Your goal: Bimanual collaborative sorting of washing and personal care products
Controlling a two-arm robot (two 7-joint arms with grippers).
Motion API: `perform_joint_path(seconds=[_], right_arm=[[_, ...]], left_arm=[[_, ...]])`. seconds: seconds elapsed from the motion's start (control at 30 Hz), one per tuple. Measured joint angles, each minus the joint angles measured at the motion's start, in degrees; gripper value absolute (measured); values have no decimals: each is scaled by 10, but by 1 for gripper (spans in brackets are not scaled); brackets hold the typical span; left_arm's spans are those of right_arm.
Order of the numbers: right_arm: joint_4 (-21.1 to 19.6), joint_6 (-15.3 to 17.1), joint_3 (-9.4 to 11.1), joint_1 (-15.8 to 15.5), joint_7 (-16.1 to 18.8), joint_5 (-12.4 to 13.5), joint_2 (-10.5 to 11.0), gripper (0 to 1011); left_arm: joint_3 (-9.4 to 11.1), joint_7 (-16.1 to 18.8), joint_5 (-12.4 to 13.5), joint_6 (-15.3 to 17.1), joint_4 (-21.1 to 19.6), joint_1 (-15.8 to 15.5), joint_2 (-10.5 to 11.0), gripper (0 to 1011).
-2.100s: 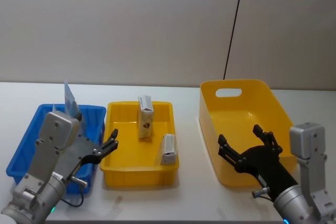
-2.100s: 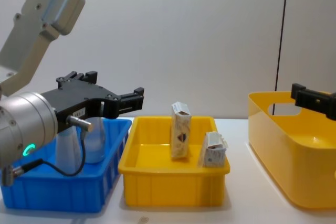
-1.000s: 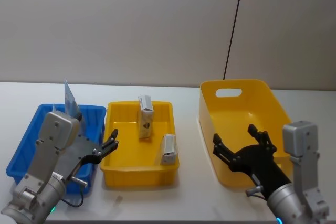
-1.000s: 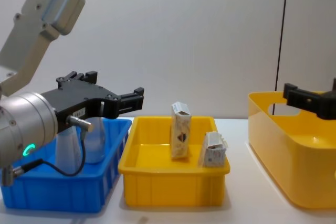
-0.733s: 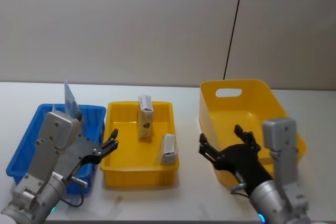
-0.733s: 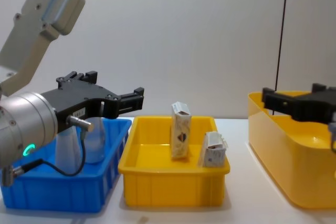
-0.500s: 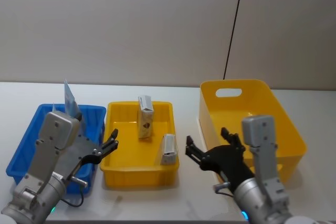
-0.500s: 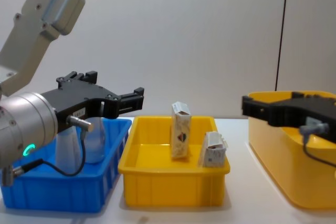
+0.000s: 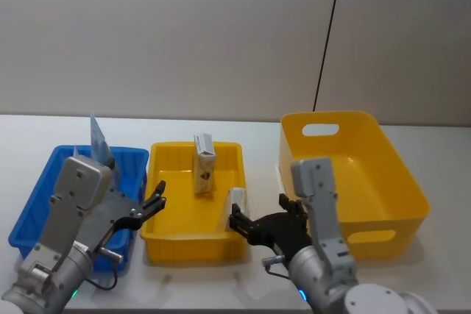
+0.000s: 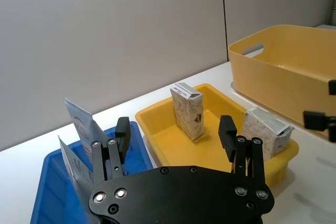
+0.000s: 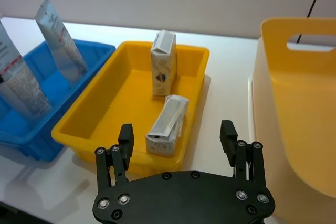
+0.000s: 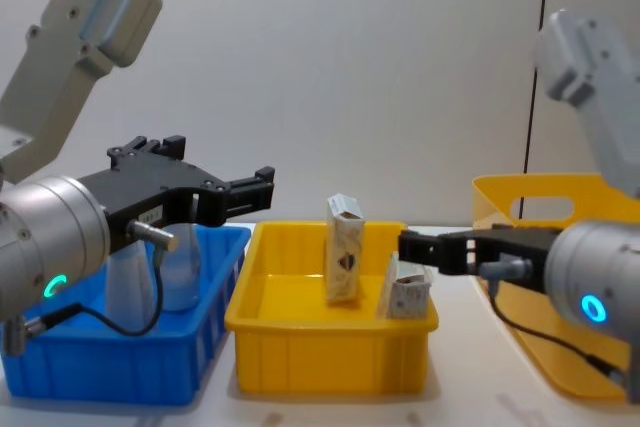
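Note:
Two whitish cartons sit in the yellow tray (image 9: pixel 193 246): one upright (image 9: pixel 204 165) (image 11: pixel 163 64) at the back, one tipped over (image 11: pixel 168 124) (image 12: pixel 406 292) at the right front. Pale blue tubes (image 9: pixel 98 137) (image 11: pixel 56 34) lean in the blue tray (image 9: pixel 35 204). My right gripper (image 9: pixel 259 215) (image 11: pixel 177 131) (image 12: pixel 415 247) hangs open and empty just above the tray's right front corner, next to the tipped carton. Beside the blue tray's right wall, my left gripper (image 9: pixel 156 195) (image 12: pixel 262 192) is open and empty, held above the tray rims.
A large yellow tub (image 9: pixel 368 174) with a handle slot stands on the right, close to the yellow tray. The three containers sit in a row on the white table (image 9: pixel 221 126), with a grey wall behind.
My right gripper has swung left, from over the yellow tub to the yellow tray's right front corner beside the tipped carton. The left arm and all products have stayed put.

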Motion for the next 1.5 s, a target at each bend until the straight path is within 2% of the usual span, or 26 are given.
perform_joint_path(seconds=[0.23,0.53,0.93,1.5], right_arm=[[38,34,-1,25,-19,-2,-33,1004],[82,45,3,52,-35,-5,-63,1004],[134,55,9,85,-32,-1,-89,1004],[194,72,19,121,-27,2,-114,1004]], left_arm=[[0,0,0,0,0,0,0,1001],[0,0,0,0,0,0,0,1001],[0,0,0,0,0,0,0,1001],[0,0,0,0,0,0,0,1001]])
